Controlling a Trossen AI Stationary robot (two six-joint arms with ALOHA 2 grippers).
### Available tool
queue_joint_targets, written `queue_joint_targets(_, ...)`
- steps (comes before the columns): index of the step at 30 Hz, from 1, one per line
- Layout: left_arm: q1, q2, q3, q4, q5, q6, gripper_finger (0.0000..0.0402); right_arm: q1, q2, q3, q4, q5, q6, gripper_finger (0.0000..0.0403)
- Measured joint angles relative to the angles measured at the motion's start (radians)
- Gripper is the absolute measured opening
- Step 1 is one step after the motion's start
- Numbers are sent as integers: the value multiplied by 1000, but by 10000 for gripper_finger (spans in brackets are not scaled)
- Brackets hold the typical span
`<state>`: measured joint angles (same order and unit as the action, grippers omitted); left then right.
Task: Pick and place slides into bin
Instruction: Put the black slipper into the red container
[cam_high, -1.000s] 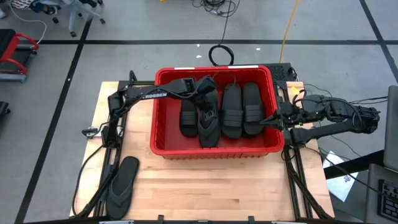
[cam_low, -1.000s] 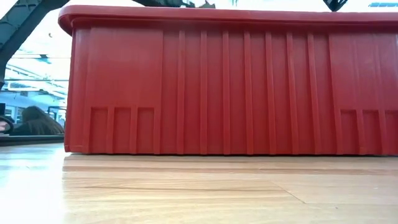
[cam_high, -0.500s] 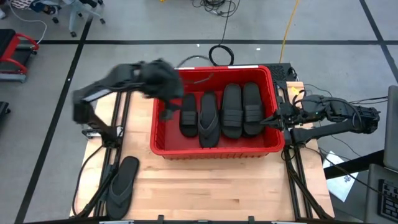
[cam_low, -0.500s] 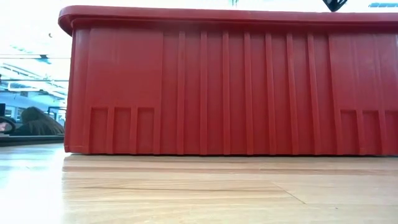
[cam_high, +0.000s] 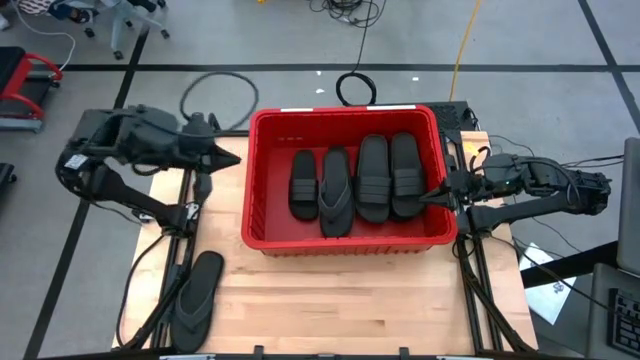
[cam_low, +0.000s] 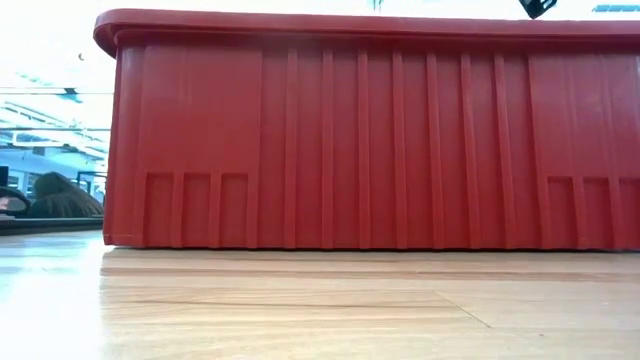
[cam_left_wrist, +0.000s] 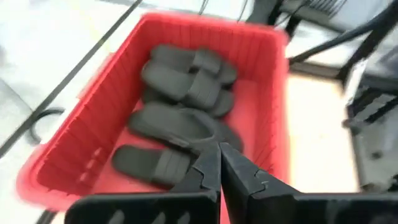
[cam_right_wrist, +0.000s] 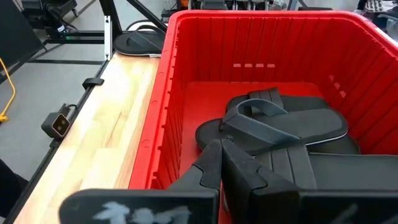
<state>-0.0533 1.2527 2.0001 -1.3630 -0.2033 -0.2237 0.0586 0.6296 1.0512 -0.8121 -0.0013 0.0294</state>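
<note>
**Only one slide outside the bin, on the left arm's side**

Now the bin (cam_high: 345, 238) stands at the table's far middle with four slides (cam_high: 350, 185) lying side by side inside. One thong slide (cam_high: 195, 297) lies on the table's near left corner, its long axis running near to far, slightly tilted. The left gripper (cam_high: 228, 158), fingers together and empty, hovers just left of the bin, nearer to this slide. The right gripper (cam_high: 432, 194), also closed, waits at the bin's right rim.
</note>
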Motion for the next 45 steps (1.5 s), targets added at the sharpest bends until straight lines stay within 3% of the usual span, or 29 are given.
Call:
queue_joint_targets(6, -114, -22, -139, -7, 72, -125, 0, 0, 0, 0, -1, 0, 9, 0)
queue_joint_targets(12, -291, -33, -477, 52, 209, -350, 0, 0, 0, 0, -1, 0, 11, 0)
queue_joint_targets(15, -419, -86, -631, 143, 171, -517, 0, 0, 0, 0, -1, 0, 11, 0)
queue_joint_targets(19, -607, -195, -812, 311, 40, -803, 0, 0, 0, 0, -1, 0, 30, 0)
queue_joint_targets(21, -682, -230, -891, 411, 33, -895, 0, 0, 0, 0, -1, 0, 30, 0)
queue_joint_targets(24, -756, -233, -993, 495, 108, -1019, 1, 0, 0, 0, -1, 3, 15, 0)
queue_joint_targets(30, -898, -225, -1194, 784, 364, -1236, 18, 0, 0, 0, -1, 56, 11, 0)
queue_joint_targets(34, -970, -229, -1279, 835, 395, -1440, 50, 0, 0, 0, -1, 56, 20, 0)
queue_joint_targets(37, -987, -229, -1313, 840, 329, -1531, 88, 0, 0, 0, -1, 56, 49, 0)
queue_joint_targets(45, -989, -223, -1319, 814, 219, -1499, 223, 0, 0, 0, 2, 55, 67, 0)
